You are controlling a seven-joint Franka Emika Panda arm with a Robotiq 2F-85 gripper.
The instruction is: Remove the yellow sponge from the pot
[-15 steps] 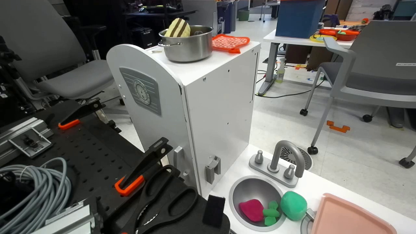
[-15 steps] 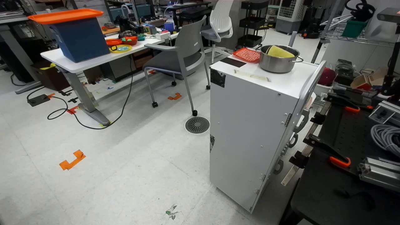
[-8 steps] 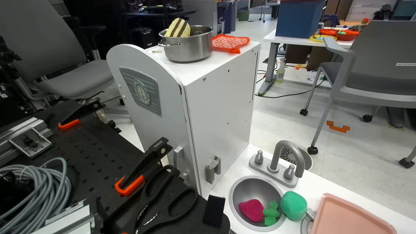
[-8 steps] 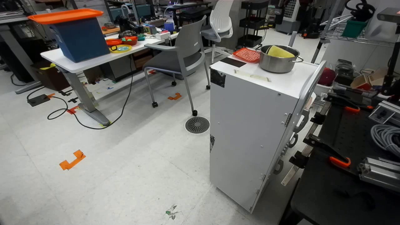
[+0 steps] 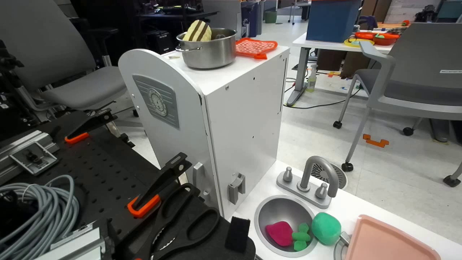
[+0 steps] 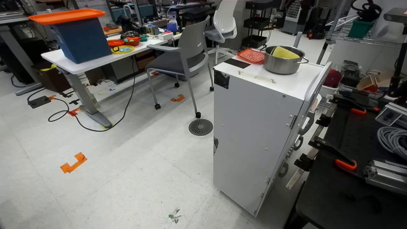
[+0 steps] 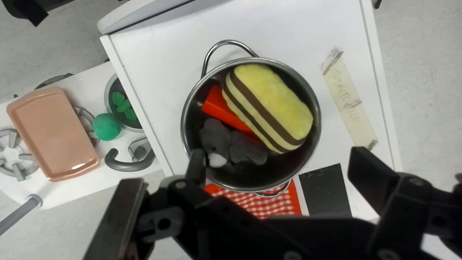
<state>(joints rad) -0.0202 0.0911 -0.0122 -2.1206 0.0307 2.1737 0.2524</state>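
The yellow sponge, a soft block with brown stripes on its side [image 7: 278, 97], lies in the pot [image 7: 249, 188] against the wall in the wrist view. In both exterior views the sponge [image 5: 197, 31] [image 6: 285, 52] sticks up above the rim of the shiny steel pot [image 5: 211, 54] [image 6: 281, 65]. My gripper [image 7: 278, 157] is open and empty. Its fingers show below the sponge in the wrist view, one over the pot's rim and one outside the pot. The gripper seems above the pot. A dark part, seemingly of my gripper [image 6: 303, 12], shows at an exterior view's top edge.
The pot also holds an orange-red block [image 7: 227, 113] and a grey soft toy [image 7: 232, 142]. The pot stands on a white cabinet [image 5: 249, 108] with a raised curved panel [image 5: 158, 68]. A red checked cloth [image 7: 267, 204] lies beside it. A sink bowl [image 5: 260, 216] stands lower down.
A dark part, seemingly of my gripper, has come down into view at an exterior view's top edge above the pot. The sponge and the pot have not moved.
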